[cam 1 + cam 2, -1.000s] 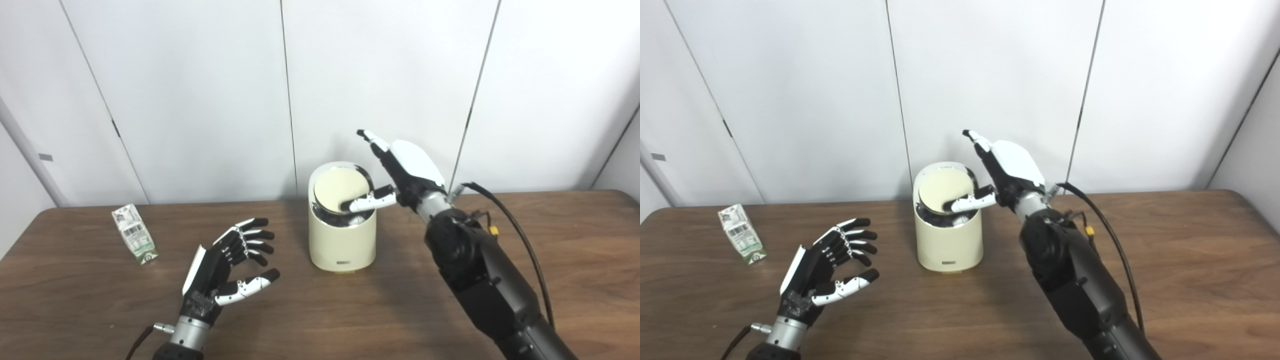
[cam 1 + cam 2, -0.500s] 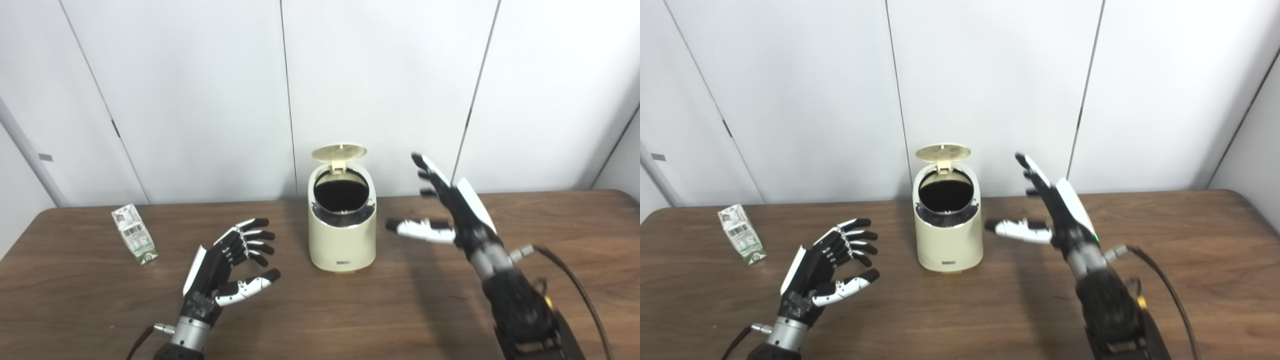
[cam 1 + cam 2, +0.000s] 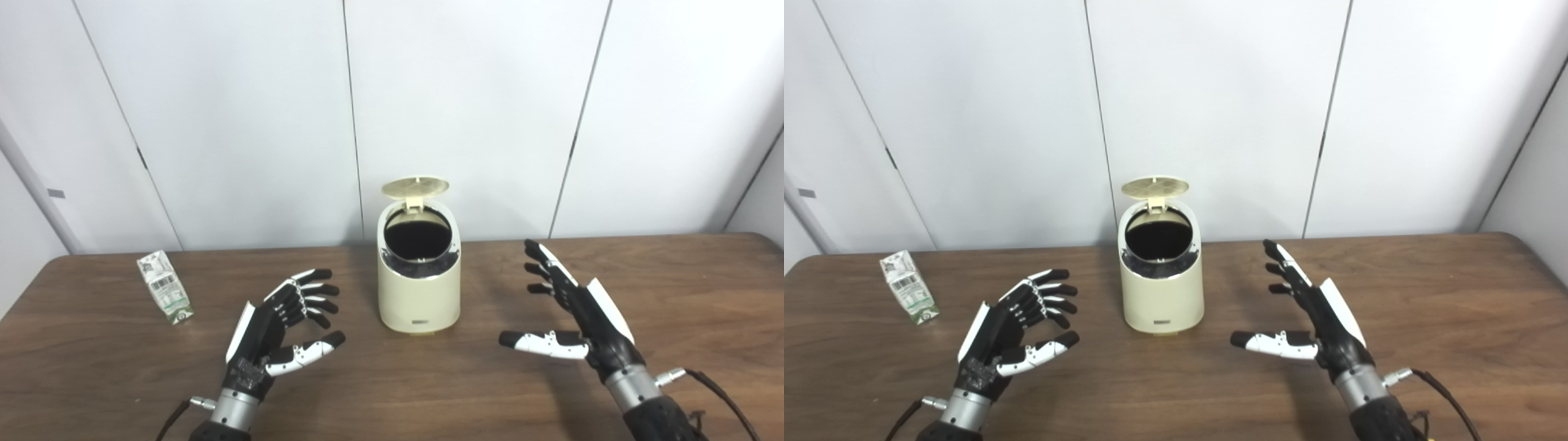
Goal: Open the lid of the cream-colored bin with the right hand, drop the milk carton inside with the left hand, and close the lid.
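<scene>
Two head cameras side by side look down and forward, sharing the table (image 3: 392, 392) and back wall (image 3: 465, 110)

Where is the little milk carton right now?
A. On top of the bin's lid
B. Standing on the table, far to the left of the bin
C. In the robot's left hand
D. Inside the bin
B. The milk carton stands by itself on the table, well left of the open bin, and the left hand is partly closed and not touching it.

Dark brown wooden table (image 3: 392, 392), white panelled wall (image 3: 245, 122) behind with thin dark seams
</scene>
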Controlling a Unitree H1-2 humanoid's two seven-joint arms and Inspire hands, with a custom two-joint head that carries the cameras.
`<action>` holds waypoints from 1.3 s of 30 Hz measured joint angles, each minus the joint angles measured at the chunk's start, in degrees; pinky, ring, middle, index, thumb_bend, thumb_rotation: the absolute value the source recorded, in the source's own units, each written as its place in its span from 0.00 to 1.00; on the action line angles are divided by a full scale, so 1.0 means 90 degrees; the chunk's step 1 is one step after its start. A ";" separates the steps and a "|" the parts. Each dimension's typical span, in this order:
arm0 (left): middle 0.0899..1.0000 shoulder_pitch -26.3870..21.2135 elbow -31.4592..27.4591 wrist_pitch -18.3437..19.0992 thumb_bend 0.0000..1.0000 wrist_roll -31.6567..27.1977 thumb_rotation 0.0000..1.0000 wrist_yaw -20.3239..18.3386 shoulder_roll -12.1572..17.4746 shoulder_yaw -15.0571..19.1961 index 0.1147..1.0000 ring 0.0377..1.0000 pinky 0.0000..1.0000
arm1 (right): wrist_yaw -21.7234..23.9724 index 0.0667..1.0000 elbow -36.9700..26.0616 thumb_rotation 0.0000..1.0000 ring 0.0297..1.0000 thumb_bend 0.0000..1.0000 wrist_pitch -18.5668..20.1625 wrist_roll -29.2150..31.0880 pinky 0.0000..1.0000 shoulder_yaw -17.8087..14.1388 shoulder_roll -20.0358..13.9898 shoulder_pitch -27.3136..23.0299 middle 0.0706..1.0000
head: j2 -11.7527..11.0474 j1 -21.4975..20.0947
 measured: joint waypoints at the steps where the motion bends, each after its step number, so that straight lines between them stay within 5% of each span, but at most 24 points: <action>1: 0.66 0.0004 -0.0007 0.0000 0.65 0.0000 0.01 0.0004 0.0000 -0.0002 0.76 0.59 0.49 | 0.0000 0.95 0.0043 0.32 0.90 0.83 -0.0099 0.0052 0.80 -0.0006 0.0015 0.0020 0.95 | 0.0000 0.0019; 21: 0.67 0.0205 -0.0277 -0.0001 0.66 -0.0016 0.05 0.0028 -0.0002 -0.0029 0.76 0.59 0.49 | -0.0189 0.97 0.0509 0.37 0.92 0.83 -0.0899 0.0211 0.83 -0.0074 0.0377 0.0655 0.97 | 0.0010 0.0332; 30: 0.67 0.0490 -0.0731 -0.0004 0.68 0.0254 0.07 0.0448 0.0004 0.0006 0.76 0.57 0.47 | -0.0153 0.97 0.0514 0.32 0.93 0.81 -0.1025 0.0500 0.88 -0.0129 0.0365 0.0688 0.98 | -0.0185 0.1405; 34: 0.65 0.0746 -0.1184 0.0058 0.69 0.0644 0.05 0.0587 0.0270 0.0100 0.73 0.51 0.43 | -0.0086 0.97 0.0625 0.28 0.94 0.81 -0.1248 0.0671 0.92 -0.0235 0.0201 0.0713 0.98 | -0.0389 0.1815; 39: 0.67 0.0666 -0.1884 0.0329 0.72 0.0923 0.09 0.0819 0.0948 0.0488 0.74 0.57 0.47 | 0.0041 0.97 0.0711 0.25 0.93 0.78 -0.1419 0.0951 0.89 -0.0321 0.0100 0.0708 0.98 | -0.0518 0.2295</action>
